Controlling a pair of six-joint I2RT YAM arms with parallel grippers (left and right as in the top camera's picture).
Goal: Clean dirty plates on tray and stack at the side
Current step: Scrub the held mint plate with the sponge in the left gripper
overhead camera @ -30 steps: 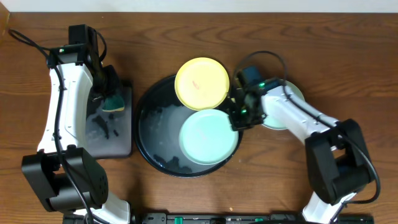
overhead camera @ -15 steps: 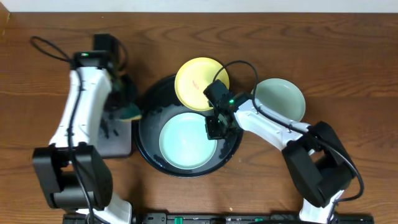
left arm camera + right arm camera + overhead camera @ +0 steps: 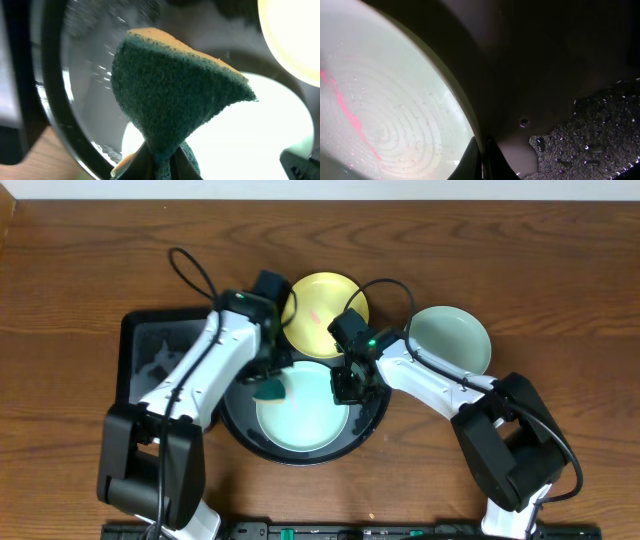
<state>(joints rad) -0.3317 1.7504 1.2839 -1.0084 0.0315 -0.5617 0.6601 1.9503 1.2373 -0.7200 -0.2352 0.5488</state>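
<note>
**Both tools clenched over the round tray**

You see the round tray (image 3: pixel 236 430) in the middle of the worktop (image 3: pixel 560 270), close to the near edge. The first mint plate (image 3: pixel 303 415) lies flat inside it. The right gripper (image 3: pixel 348 387) pinches the right rim of this plate, with its fingers closed on the thin edge. In the right wrist view a pink streak crosses the plate.

The left gripper (image 3: pixel 266 380) is clenched on a green sponge (image 3: pixel 175 100), which hangs at the left rim of the same plate. You cannot tell whether the sponge touches it.

The yellow plate (image 3: pixel 322 308) rests over the far rim of the tray. The second mint plate (image 3: pixel 452 340) sits on the wood toward the right edge, just beside the tray. A rectangular tray (image 3: pixel 140 345) lies toward the left edge.
</note>
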